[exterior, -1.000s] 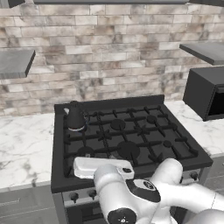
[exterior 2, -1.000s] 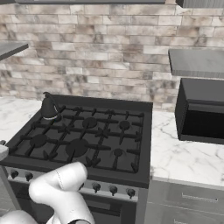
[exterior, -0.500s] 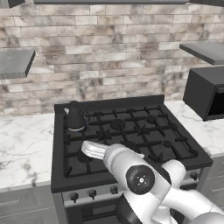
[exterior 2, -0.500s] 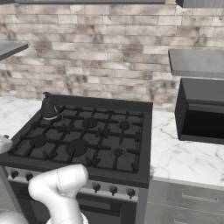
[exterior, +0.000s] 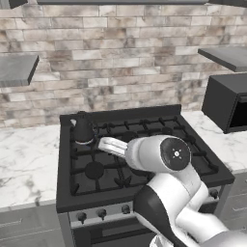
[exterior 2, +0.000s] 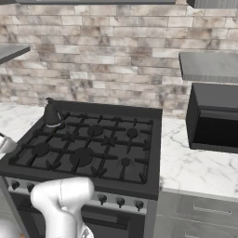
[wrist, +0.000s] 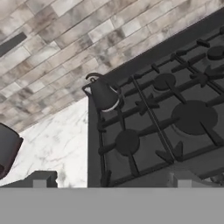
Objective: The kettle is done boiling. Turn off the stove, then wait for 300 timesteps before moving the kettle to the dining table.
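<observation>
Kettle: the kettle (exterior: pixel 83 129) stands upright on the back-left burner of the stove (exterior: pixel 140 159), at its far left corner, nothing touching it.
Stove: the right base view takes in all six burners under the grates and the row of knobs (exterior 2: pixel 120 201) along the silver front panel; from the left base view the arm (exterior: pixel 164 169) hides much of the middle grates.
Gripper: the gripper (wrist: pixel 109 178) hangs over the stove's front-left part, well apart from the kettle; the hand view catches just the two finger tips (wrist: pixel 41 179) set wide apart, nothing between them.
Hand view: tilted, it looks across the left burners to the kettle (wrist: pixel 103 93) and the marble counter (wrist: pixel 57 144) beside the stove's left edge.
Surroundings: a black microwave (exterior 2: pixel 214 116) sits on the counter beyond the stove's right edge.
</observation>
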Robot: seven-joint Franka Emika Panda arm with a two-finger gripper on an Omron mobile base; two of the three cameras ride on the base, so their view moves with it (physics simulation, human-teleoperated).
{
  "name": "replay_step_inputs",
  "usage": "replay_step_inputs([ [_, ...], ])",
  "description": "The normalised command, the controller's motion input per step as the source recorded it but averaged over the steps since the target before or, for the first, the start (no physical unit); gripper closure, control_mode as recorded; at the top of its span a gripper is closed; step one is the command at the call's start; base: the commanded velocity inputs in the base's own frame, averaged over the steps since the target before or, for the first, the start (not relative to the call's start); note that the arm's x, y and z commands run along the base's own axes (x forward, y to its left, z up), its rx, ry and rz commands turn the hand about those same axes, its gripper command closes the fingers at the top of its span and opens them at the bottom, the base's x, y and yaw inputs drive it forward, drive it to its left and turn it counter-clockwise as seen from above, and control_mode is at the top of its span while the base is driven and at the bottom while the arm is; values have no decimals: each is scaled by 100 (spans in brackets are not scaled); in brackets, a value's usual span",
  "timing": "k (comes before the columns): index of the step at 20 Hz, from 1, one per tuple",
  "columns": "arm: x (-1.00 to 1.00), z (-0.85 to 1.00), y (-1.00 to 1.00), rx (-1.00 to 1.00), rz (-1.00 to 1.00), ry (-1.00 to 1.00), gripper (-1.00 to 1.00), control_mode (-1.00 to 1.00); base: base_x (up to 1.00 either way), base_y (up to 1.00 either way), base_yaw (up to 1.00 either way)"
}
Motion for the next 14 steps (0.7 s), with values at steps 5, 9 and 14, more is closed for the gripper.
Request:
replay_step_inputs([
  [5, 0, 24, -11, 4, 5, 17, -100, -100, 0, 0, 0],
  [9, 3, 3, -24, 9, 6, 5, -100, -100, 0, 0, 0],
  [14, 17, -7, -30, 6, 2, 0, -100, -100, 0, 0, 0],
])
